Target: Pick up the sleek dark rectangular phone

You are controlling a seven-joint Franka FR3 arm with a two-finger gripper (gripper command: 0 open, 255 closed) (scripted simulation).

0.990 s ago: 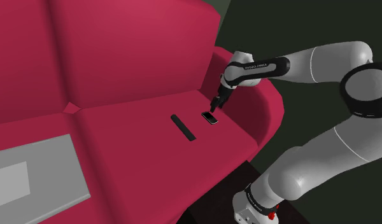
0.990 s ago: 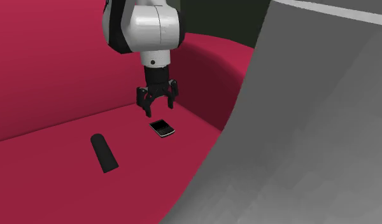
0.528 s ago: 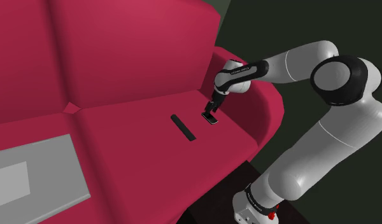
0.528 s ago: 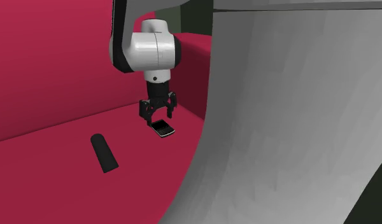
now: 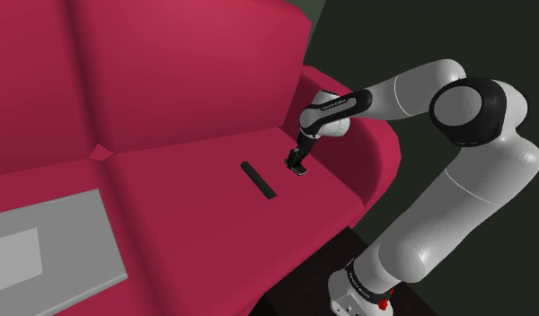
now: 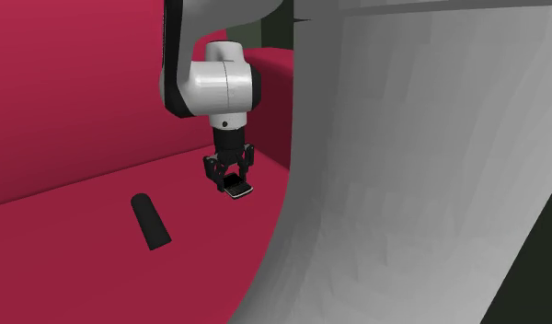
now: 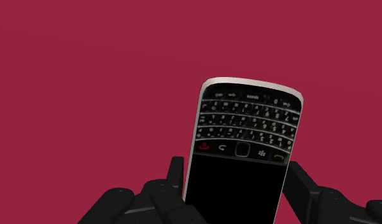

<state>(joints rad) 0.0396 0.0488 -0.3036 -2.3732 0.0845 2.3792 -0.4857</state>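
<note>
The phone [image 7: 247, 159] is a black rectangular handset with a silver rim, a small keyboard and a dark screen. It lies on the red sofa seat [image 5: 196, 206] close to the armrest. My black gripper [image 7: 237, 184] is down over it, and its fingers [image 7: 176, 179] clasp the phone's two long sides at the screen end. From the shoulder view, the gripper [image 5: 297, 162] points down at the phone [image 5: 300, 170] on the cushion. The second exterior view has the gripper [image 6: 233, 182] shut around the phone [image 6: 237, 191].
A long black bar-shaped object [image 5: 258, 179] lies on the seat a short way from the phone, also in the second exterior view [image 6: 150, 221]. A grey slab [image 5: 43, 251] covers the seat at the shoulder view's lower left. The red armrest [image 5: 366, 153] rises just beyond the phone.
The gripper dropped from above the phone down onto it and its fingers went from wide apart to clasping the phone's sides. The arm's elbow swung towards the sofa.
</note>
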